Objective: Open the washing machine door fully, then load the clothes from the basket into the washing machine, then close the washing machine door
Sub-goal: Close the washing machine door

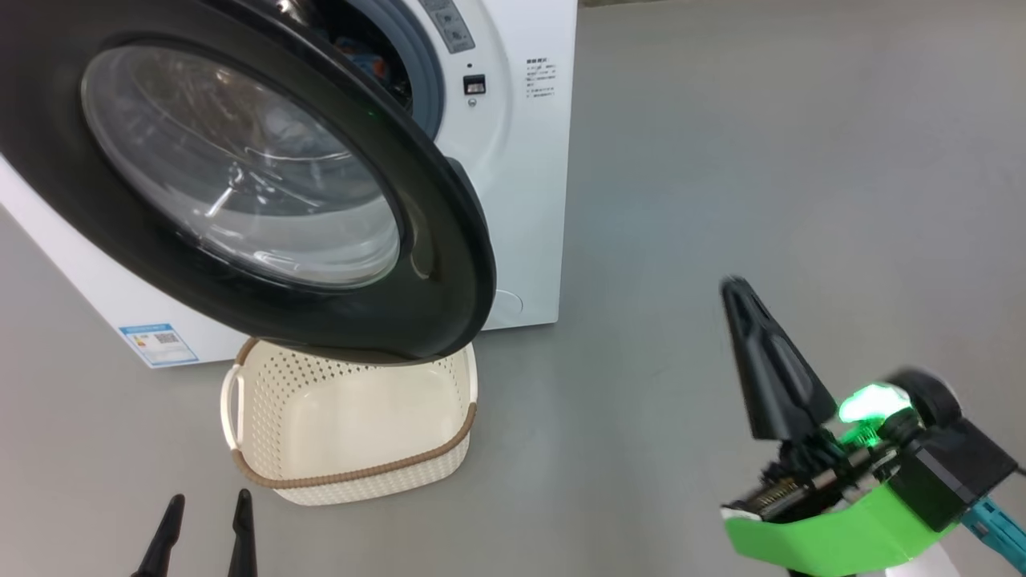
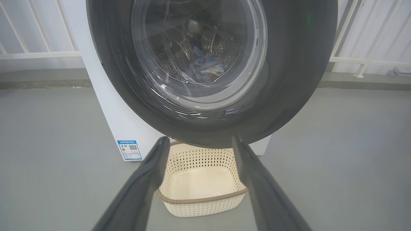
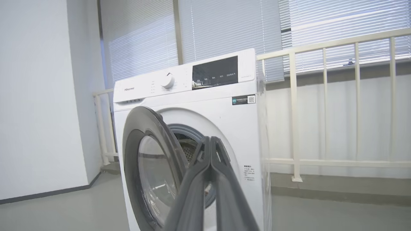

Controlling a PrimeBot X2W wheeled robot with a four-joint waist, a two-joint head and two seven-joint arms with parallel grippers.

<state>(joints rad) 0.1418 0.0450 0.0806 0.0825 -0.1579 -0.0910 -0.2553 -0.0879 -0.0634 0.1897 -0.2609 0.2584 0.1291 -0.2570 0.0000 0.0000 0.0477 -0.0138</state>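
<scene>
Door partly open: wide glossy black rim, bulging clear glass. Washer white, boxy. Basket perforated cream plastic, brown woven rim, on grey floor under door's lower edge. Left wrist view: blue clothes in steel drum, seen through glass. Right wrist view: round knob, dark panel. Left gripper spread wide, holding nothing. Right gripper fingers pressed together, empty, well apart from door.

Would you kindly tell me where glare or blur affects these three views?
Head view: reflections streak the washing machine door, right gripper tip slightly smeared. Left wrist view: left gripper fingers out of focus, glass glare veiling the clothes. Right wrist view: evenly lit, near fingers soft.
</scene>
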